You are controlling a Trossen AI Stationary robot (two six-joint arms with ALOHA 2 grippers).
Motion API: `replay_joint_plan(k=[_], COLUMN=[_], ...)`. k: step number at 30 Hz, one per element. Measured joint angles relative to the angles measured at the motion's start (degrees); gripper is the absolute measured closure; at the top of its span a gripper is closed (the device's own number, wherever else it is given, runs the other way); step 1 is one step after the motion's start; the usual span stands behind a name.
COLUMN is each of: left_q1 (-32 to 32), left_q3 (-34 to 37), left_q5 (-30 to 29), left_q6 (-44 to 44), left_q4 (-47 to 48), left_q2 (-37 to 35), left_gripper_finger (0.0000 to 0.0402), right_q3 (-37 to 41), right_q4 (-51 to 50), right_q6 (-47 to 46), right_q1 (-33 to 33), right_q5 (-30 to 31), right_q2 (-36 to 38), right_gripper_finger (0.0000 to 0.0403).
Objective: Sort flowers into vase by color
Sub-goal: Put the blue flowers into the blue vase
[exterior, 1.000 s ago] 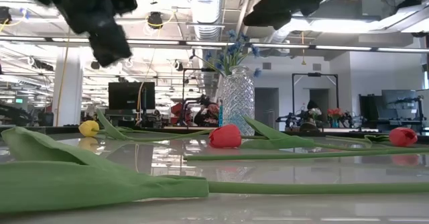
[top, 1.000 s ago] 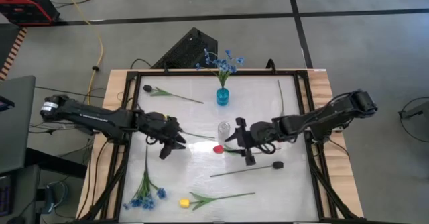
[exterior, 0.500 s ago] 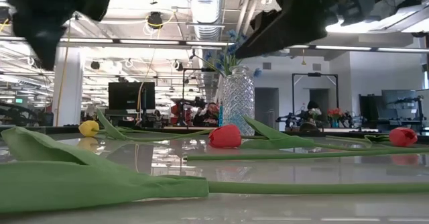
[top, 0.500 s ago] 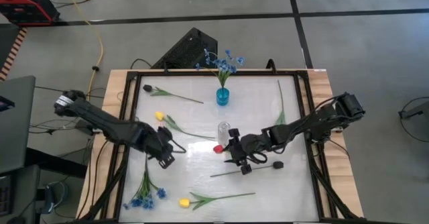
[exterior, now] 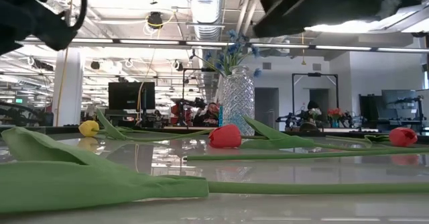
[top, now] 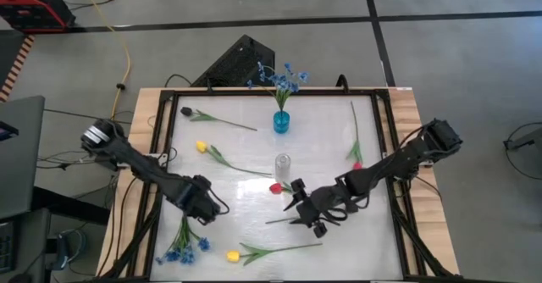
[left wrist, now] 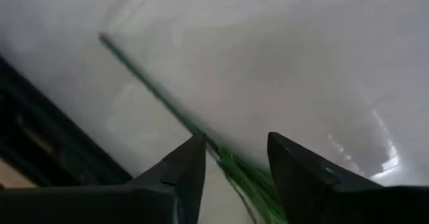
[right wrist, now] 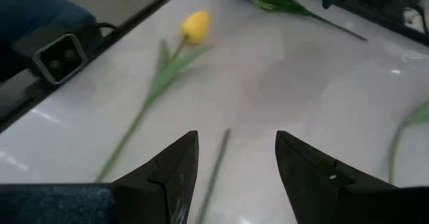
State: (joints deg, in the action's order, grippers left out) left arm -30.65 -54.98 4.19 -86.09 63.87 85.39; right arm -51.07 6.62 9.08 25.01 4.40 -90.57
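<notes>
**Both arms lining up on stems, nothing gripped yet**

Left gripper [top: 206,208] is low at the counter's [top: 330,139] left side, just above the blue flower bunch [top: 184,247] lying near the front-left corner. In the left wrist view its jaws stand apart with the green stem [left wrist: 175,117] running up between them, not yet pinched. I'd drop straight down, keep the stem centred, and close on the bare stem short of the blossoms.

Right gripper [top: 309,217] hovers over the long stem [top: 284,219] at centre-front, jaws wide and empty; the right wrist view shows that stem [right wrist: 216,163] between the fingers, a yellow tulip [right wrist: 195,24] farther off. Same advice: descend square, close mid-stem.

The blue vase [top: 280,121] sits at the back centre, already holding blue blooms; a clear vase [top: 282,162] stands mid-counter with a red tulip [top: 275,187] just beside it. I'd lift high, so the stems clear both vases.
</notes>
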Motion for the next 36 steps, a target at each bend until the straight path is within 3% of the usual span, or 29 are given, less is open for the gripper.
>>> replay_joint_plan(k=[7,16,22,30,33,36], left_q1=[-6.5,-14.3,-15.1,-15.0,-14.7,-14.2], left_q3=[0.0,0.1,0.0,-0.2,0.0,0.1], left_q5=[-0.2,-0.4,-2.5,-2.0,-3.6,-6.4], left_q6=[-16.8,-31.9,-33.7,-33.5,-31.7,-29.7], left_q4=[0.6,-2.2,-7.7,-8.2,-9.2,-9.0], left_q2=[1.0,5.3,10.5,13.7,12.8,12.0], left_gripper_finger=[0.02,0.0195,0.0195,0.0201,0.0229,0.0283], right_q3=[0.0,0.0,0.0,0.0,0.0,0.0], right_q4=[-5.9,-8.0,-14.7,-20.0,-21.4,-21.9], right_q6=[-4.7,-5.6,-6.0,-10.2,-12.5,-13.6], right_q1=[4.0,7.5,7.6,7.6,8.3,9.2], right_q5=[0.0,0.0,0.0,0.0,0.1,0.1], right_q2=[0.0,0.0,1.0,3.5,4.0,4.1], right_gripper_finger=[0.018,0.018,0.018,0.018,0.018,0.018])
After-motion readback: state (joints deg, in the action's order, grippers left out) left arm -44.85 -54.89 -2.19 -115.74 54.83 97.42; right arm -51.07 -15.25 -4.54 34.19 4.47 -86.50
